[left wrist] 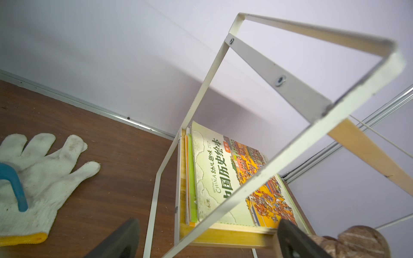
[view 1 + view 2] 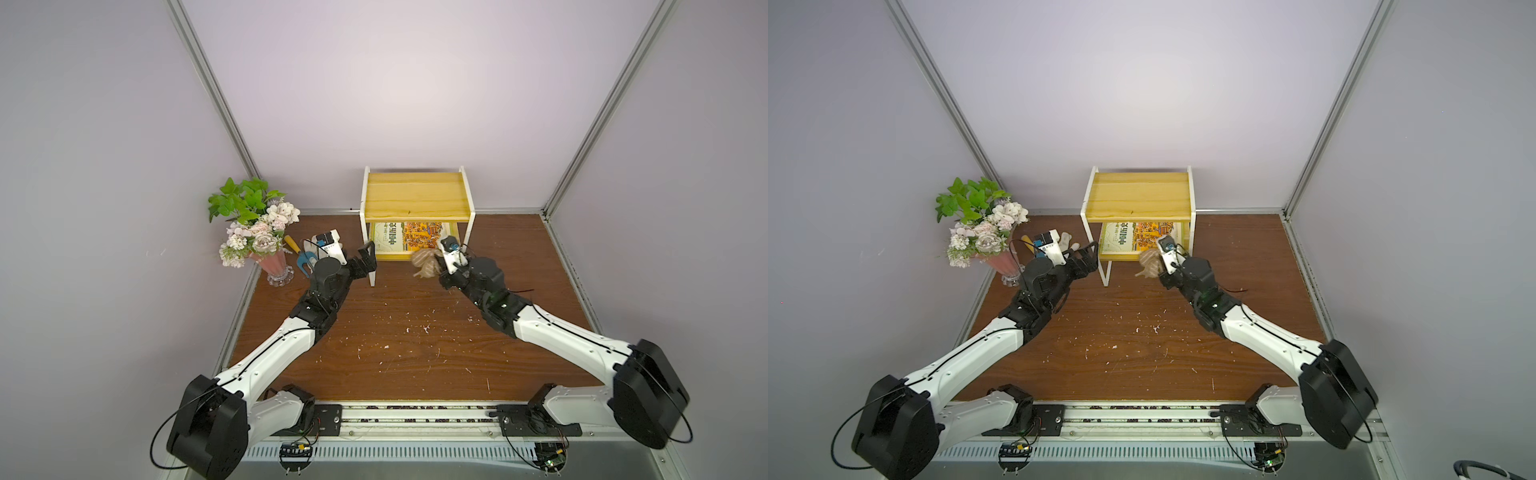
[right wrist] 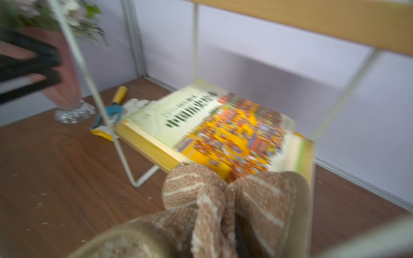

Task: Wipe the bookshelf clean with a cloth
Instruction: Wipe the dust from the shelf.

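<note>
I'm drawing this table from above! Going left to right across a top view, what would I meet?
First the flowers, then the trowel, then the left gripper, then the cloth. The bookshelf spans too much to place.

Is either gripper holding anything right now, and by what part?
The right gripper is shut on the cloth, pinching a bunched fold. The left gripper is open, straddling a front leg of the bookshelf, gripping nothing.
</note>
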You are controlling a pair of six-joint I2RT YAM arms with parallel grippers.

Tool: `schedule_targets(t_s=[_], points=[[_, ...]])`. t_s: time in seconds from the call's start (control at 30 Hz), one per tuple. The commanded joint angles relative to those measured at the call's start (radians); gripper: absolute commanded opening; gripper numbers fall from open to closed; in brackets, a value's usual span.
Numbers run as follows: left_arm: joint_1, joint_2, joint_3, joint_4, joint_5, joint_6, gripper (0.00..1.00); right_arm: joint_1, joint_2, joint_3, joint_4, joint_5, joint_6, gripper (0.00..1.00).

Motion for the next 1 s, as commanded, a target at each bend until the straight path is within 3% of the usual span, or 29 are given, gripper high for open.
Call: schedule_targets(t_s=[0.0,0.07,0.2,0.27,0.37,0.5,0.57,0.67,0.73,0.87,0.97], points=[[0.012,0.026,0.034,0.040,-0.018,0.037,0.99,0.046,0.082,0.105,0.126,-0.180,0.084,0.00],[0.012,0.041,0.039,0.052,0.014,0.036,0.99,0.045,0.090,0.122,0.120,-0.131,0.092,0.00],[0.012,0.045,0.011,0.111,0.068,0.024,0.99,-0.024,-0.024,0.022,-0.083,0.265,-0.034,0.00],[0.012,0.047,0.002,0.118,0.054,0.029,1.00,-0.100,-0.148,-0.066,-0.173,0.327,-0.053,0.00],[0.013,0.054,0.015,0.098,0.036,0.047,1.00,-0.184,-0.313,-0.138,-0.271,0.276,-0.062,0.00],[0.016,0.057,0.023,0.088,0.014,0.056,0.99,-0.196,-0.368,-0.045,-0.236,-0.005,-0.048,0.00],[0.016,0.057,0.027,0.088,0.015,0.063,0.99,-0.207,-0.352,0.045,-0.177,0.010,-0.051,0.00],[0.016,0.051,0.032,0.077,0.016,0.076,1.00,-0.228,-0.313,0.095,-0.093,0.128,-0.060,0.00],[0.016,0.049,0.025,0.073,0.012,0.087,1.00,-0.236,-0.319,0.002,-0.061,0.135,-0.029,0.00],[0.016,0.056,0.012,0.070,0.012,0.113,0.99,-0.262,-0.315,-0.272,-0.010,0.014,0.090,0.00],[0.016,0.069,0.030,0.052,-0.010,0.109,0.98,-0.285,-0.274,-0.180,-0.138,0.036,0.093,0.00]])
